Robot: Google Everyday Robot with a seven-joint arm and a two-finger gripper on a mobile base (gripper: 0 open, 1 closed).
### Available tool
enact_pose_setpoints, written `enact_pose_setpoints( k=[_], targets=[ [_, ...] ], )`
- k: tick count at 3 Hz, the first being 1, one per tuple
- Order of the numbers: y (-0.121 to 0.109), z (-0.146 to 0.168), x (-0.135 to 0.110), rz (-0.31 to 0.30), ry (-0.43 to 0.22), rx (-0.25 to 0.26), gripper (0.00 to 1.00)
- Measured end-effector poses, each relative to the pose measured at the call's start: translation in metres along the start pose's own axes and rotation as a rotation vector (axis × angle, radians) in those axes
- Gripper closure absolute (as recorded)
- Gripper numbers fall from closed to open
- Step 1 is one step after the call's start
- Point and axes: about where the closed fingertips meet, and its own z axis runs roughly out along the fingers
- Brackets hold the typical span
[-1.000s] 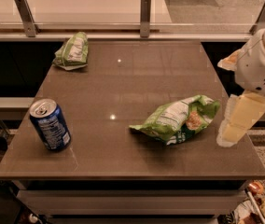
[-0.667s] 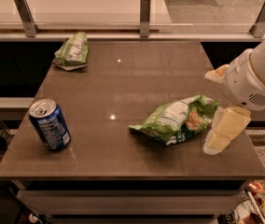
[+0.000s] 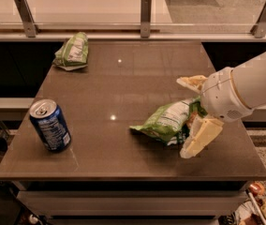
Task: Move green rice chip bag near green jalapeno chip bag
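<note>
The green rice chip bag [image 3: 163,122], bright lime green with a white label, lies on its side at the front right of the brown table [image 3: 123,83]. My gripper [image 3: 183,118] comes in from the right and is open. One cream finger [image 3: 192,82] is behind the bag's right end and the other [image 3: 199,138] is in front of it, so the jaws straddle that end. The green jalapeno chip bag [image 3: 72,51], smaller and duller, lies at the table's far left corner, far from the rice bag.
A blue soda can [image 3: 50,125] stands upright near the table's front left. A glass barrier with metal posts [image 3: 145,16] runs along the far edge. The table's right edge is just under my arm [image 3: 245,90].
My gripper has moved left and down toward the rice chip bag, and its fingers now sit on either side of the bag's right end. The bags and can have not moved.
</note>
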Motion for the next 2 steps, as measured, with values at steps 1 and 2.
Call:
enact_pose_setpoints(
  k=[1,2],
  targets=[
    [-0.0016,0.0190,-0.0078,-0.067,-0.036,-0.009,0.18],
    [-0.0011,0.0188,-0.0095,-0.072,-0.036,-0.009,0.41]
  ],
)
